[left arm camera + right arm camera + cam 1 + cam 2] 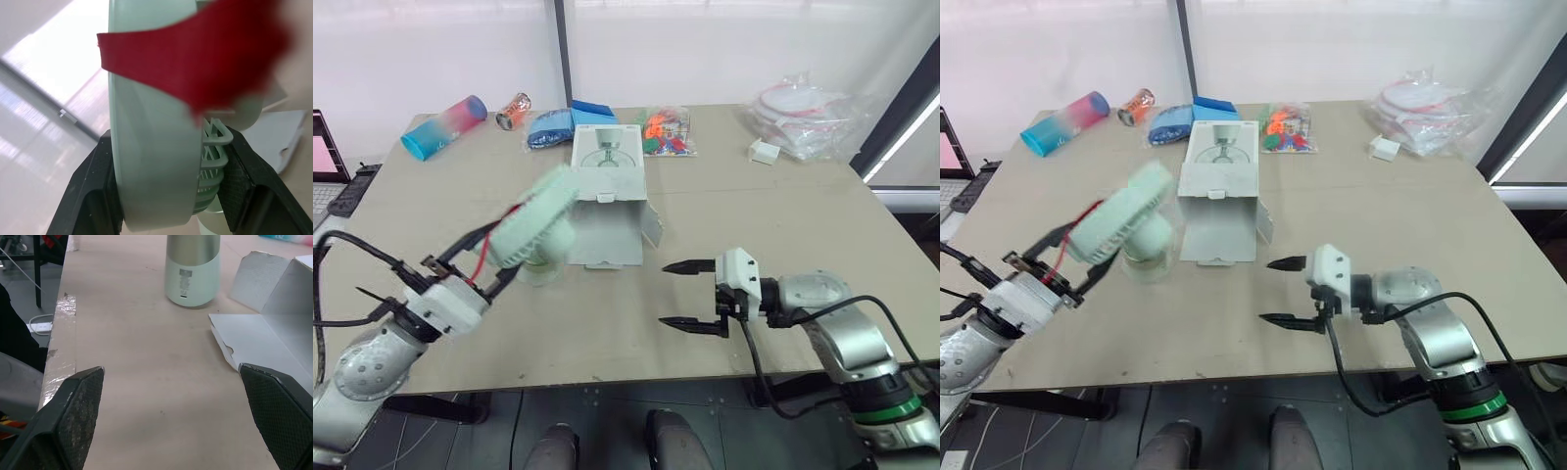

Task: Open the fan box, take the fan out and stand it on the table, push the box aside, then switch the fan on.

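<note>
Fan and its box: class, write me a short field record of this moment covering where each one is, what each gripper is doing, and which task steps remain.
Fan: pale green, out of the box, head tilted, base seemingly on the table
Box: white, lying open, flaps spread, beside the fan
Left gripper: shut on the fan's head
Right gripper: open, empty, near the box's front
Remaining: let go of fan, push box aside, switch fan on
</note>
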